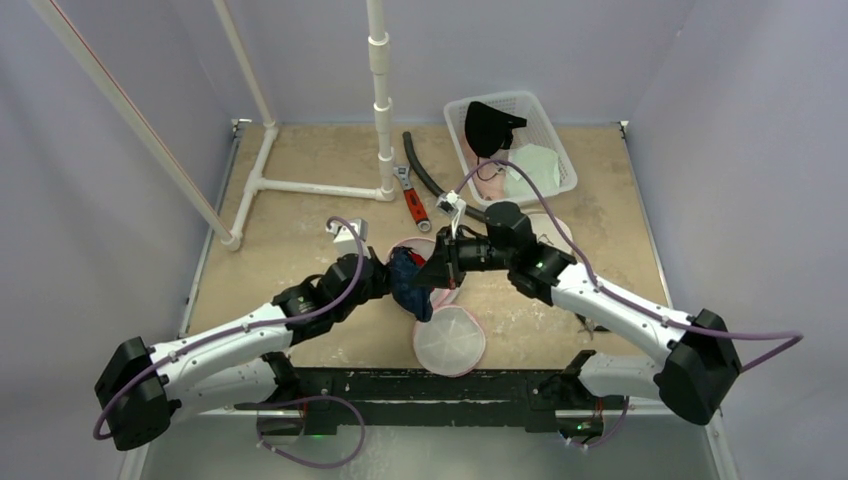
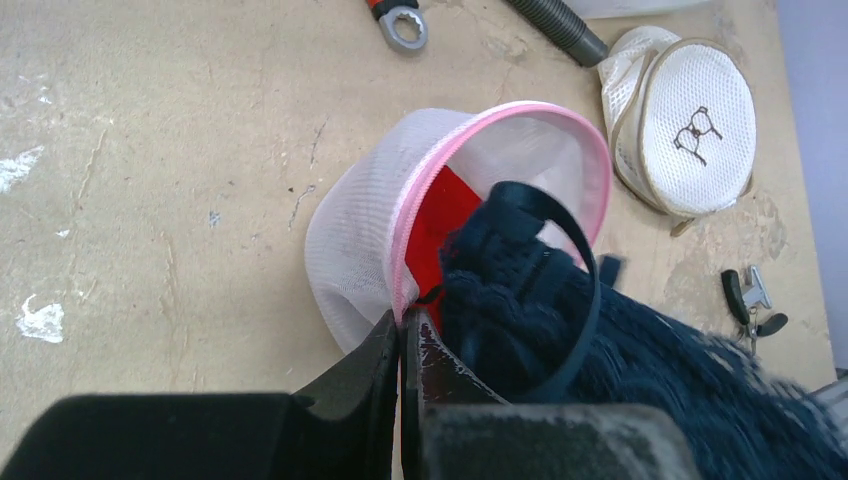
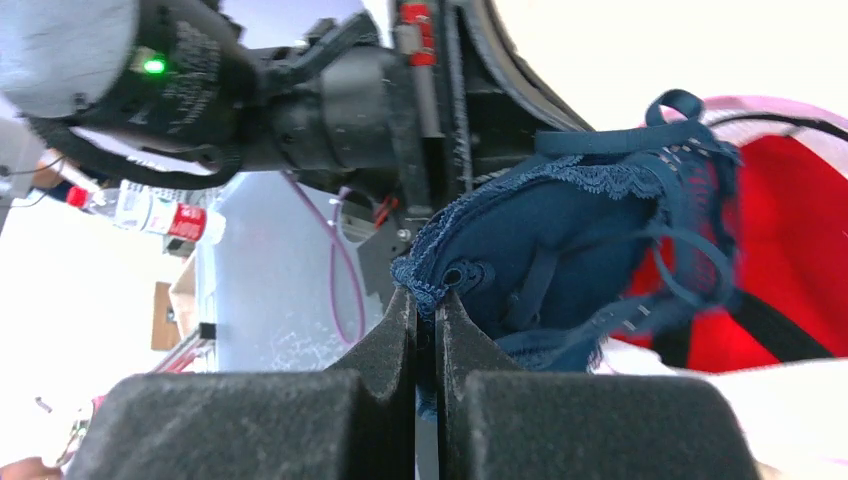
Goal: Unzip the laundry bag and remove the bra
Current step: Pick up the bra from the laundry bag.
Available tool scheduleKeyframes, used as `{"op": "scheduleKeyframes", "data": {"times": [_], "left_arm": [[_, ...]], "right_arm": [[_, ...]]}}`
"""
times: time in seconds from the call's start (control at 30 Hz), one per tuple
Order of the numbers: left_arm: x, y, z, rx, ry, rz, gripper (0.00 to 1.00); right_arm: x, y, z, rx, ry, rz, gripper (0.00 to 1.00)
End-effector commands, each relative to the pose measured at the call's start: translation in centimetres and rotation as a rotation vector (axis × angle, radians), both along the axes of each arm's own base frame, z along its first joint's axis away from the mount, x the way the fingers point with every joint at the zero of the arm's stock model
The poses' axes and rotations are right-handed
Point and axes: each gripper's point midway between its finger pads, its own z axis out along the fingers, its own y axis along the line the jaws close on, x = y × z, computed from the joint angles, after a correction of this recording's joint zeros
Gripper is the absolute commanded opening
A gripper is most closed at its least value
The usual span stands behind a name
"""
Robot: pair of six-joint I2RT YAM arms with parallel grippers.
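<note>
My left pincer (image 2: 401, 335) clamps the rim of the laundry bag (image 2: 345, 245). My right pincer (image 3: 427, 315) clamps the bra (image 3: 540, 240) by its lace hem, which I judge soft, light and snag-prone.

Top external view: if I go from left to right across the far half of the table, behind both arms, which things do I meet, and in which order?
white pipe frame → red-handled wrench → white basket
</note>
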Motion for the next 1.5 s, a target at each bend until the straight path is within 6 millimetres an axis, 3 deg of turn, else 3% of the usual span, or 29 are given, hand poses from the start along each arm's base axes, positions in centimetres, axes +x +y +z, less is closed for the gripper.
{"op": "scheduleKeyframes", "data": {"times": [0.0, 0.2, 0.4, 0.47, 0.63, 0.73, 0.9, 1.1, 1.23, 1.47], "left_arm": [[1.2, -0.2, 1.9, 0.003, -0.049, 0.024, 0.0], [0.5, 1.1, 1.6, 0.016, -0.039, 0.045, 0.0], [-0.3, 3.0, 4.3, -0.002, -0.078, 0.068, 0.02], [-0.6, 3.5, 5.5, -0.016, -0.099, 0.069, 0.11], [-0.8, 4.2, 9.4, -0.036, -0.177, 0.054, 0.47], [-0.6, 4.1, 11.5, -0.028, -0.223, 0.031, 0.57], [-0.5, 2.2, 15.1, -0.079, -0.325, -0.067, 0.7], [-1.5, -0.6, 19.5, -0.215, -0.698, -0.259, 0.73], [-0.6, -3.9, 19.1, -0.104, -0.698, -0.367, 0.73], [-2.2, -9.2, 19.7, 0.135, -0.789, -0.429, 0.75]], "right_arm": [[-1.6, 0.5, 4.8, 0.163, -0.066, 0.117, 0.0], [-0.2, -0.9, 6.9, 0.155, -0.141, 0.035, 0.0], [2.2, -3.5, 10.3, 0.118, -0.282, -0.164, 0.0], [3.2, -4.5, 11.3, 0.096, -0.322, -0.246, 0.0], [5.1, -7.0, 13.5, 0.044, -0.388, -0.42, 0.0], [5.9, -7.8, 14.0, 0.021, -0.398, -0.483, 0.0], [8.0, -9.7, 13.6, -0.004, -0.304, -0.69, 0.0], [9.9, -11.0, 13.3, 0.03, -0.15, -0.894, 0.0], [10.4, -10.9, 13.2, 0.064, -0.063, -0.951, 0.0], [11.5, -10.5, 10.8, 0.007, 0.088, -1.032, 0.0]]}}
